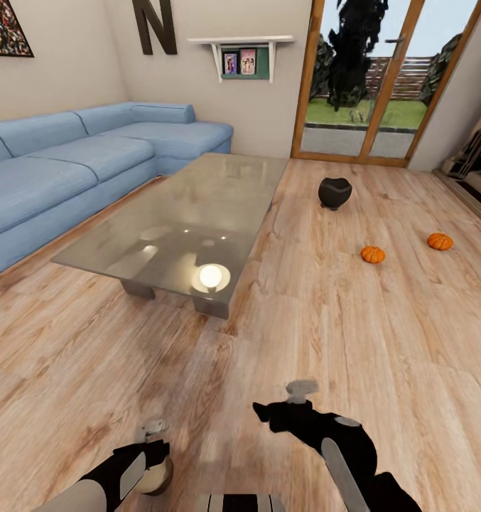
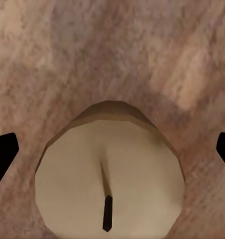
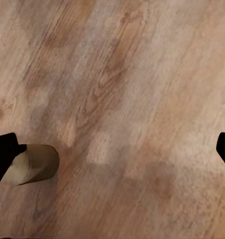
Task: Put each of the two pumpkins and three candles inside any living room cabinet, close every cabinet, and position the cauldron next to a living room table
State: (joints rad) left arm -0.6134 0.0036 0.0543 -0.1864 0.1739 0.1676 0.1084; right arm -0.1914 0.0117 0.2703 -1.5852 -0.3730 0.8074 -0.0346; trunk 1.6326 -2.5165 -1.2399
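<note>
I stand on the plank floor [image 1: 283, 341] of the living room, short of the coffee table [image 1: 183, 213], with the blue sofa [image 1: 69, 163] beyond it.

**Left end effector** [image 1: 152, 432]: it hangs directly over a candle [image 2: 110, 184] that stands upright on the floor. In the left wrist view the candle's pale top and dark wick sit centred between my two fingertips [image 2: 3, 149], which are spread wide with floor visible either side. State: released, nothing grasped.

**Right end effector** [image 1: 300, 390]: it hovers over bare floor. The right wrist view shows its tips far apart and a candle [image 3: 35, 163] standing just beside one tip, not between them. State: released, empty. This is the same candle, not a second one.

**Task things:**
- Two pumpkins [image 1: 373, 254] [image 1: 440, 241] rest on the floor to the right, well apart from me.
- The cauldron [image 1: 334, 192] stands on the floor near the coffee table's far right corner, not touching it.

**Step in hand:** collecting a candle with the left arm; I judge the task to be at an early stage.

**Next move:** lower the left end effector straight down until the fingers bracket the candle's sides, then clench. The stub is short, so a shallow descent risks pinching only the rim and tipping it
</note>
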